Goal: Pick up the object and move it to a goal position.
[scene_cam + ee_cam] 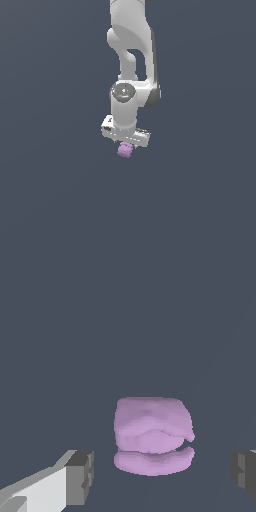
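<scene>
Jaws wide, straddling object (152,435) without contact; object on worktop directly under gripper (125,142). Risk: lumpy sides give uneven pad contact; closing off-centre may twist or squeeze it out.

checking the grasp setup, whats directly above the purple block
The white gripper hangs right over the purple block, jaws open and standing apart on either side of it in the wrist view. The arm hides the block's top from the exterior view, so contact cannot be told.
</scene>
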`<action>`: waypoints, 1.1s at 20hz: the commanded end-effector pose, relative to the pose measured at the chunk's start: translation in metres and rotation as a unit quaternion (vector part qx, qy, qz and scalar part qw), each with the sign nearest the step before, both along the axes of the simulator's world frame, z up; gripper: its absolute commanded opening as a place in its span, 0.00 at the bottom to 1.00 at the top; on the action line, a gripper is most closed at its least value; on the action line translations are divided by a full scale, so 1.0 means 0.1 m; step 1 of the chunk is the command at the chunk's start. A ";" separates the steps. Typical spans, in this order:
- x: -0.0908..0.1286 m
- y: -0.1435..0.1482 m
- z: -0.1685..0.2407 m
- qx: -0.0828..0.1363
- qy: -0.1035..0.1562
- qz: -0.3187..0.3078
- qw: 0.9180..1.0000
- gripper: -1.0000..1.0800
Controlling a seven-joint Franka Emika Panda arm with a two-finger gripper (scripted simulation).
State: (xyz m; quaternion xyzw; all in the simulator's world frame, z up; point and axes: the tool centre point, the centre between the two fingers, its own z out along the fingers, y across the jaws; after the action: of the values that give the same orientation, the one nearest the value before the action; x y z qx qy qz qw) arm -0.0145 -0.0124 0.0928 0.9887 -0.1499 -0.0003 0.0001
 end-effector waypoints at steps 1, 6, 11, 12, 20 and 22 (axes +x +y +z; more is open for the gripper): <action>0.00 0.00 -0.02 0.000 0.000 -0.005 1.000 0.96; 0.00 0.00 -0.07 0.000 0.000 -0.002 1.000 0.96; -0.01 0.00 -0.29 0.000 0.000 -0.003 1.000 0.96; -0.02 0.00 -0.34 0.000 0.000 -0.004 1.000 0.96; -0.01 0.00 -0.52 0.000 0.000 -0.004 1.000 0.96; -0.01 0.00 -0.52 0.000 0.000 -0.004 1.000 0.00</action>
State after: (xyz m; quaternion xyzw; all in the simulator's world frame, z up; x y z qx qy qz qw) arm -0.0153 -0.0124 0.0412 0.9881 -0.1541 -0.0002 0.0000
